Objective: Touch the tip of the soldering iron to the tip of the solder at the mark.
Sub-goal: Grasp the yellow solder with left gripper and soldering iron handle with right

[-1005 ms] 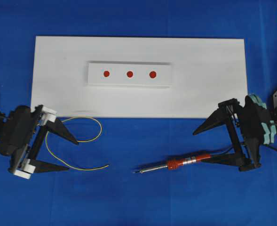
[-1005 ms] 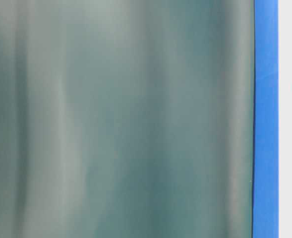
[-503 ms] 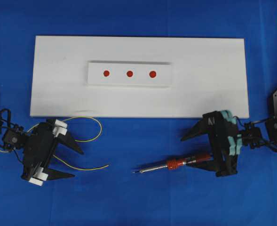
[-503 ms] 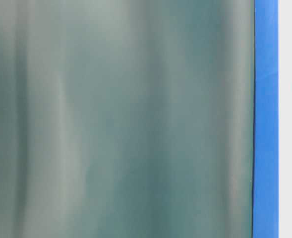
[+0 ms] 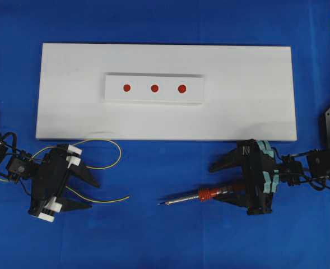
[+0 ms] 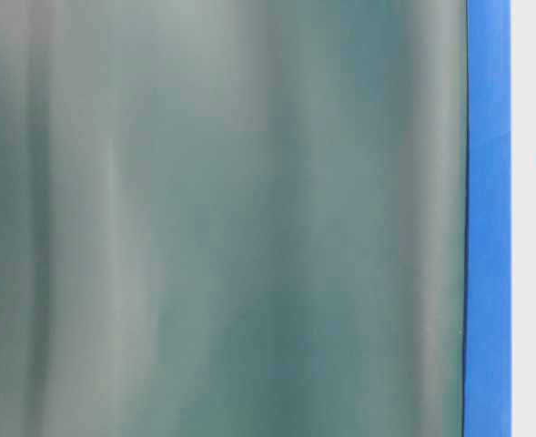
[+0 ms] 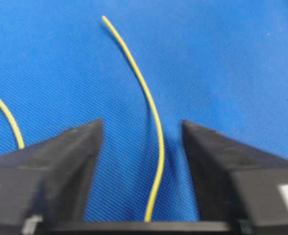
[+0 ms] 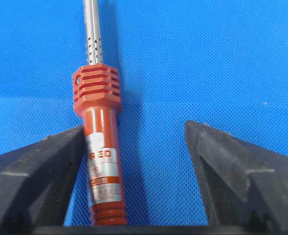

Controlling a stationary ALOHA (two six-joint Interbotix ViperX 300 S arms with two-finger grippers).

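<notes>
We have both grippers down on the blue cloth, each straddling its tool, likely to pinch it. Left gripper (image 7: pixel 141 132): jaws spread, solder (image 7: pixel 151 127) between them, touching neither. Right gripper (image 8: pixel 134 132): jaws spread, one finger (image 8: pixel 46 166) against the soldering iron (image 8: pixel 100 147), the other clear. The iron lies near right, red-orange ribbed handle, perforated silver shaft, tip pointing left. The solder, thin yellow, loops near left, free end toward the iron. White board (image 5: pixel 249 95) beyond carries three red marks (image 5: pixel 154 88); neither tool is lifted.
</notes>
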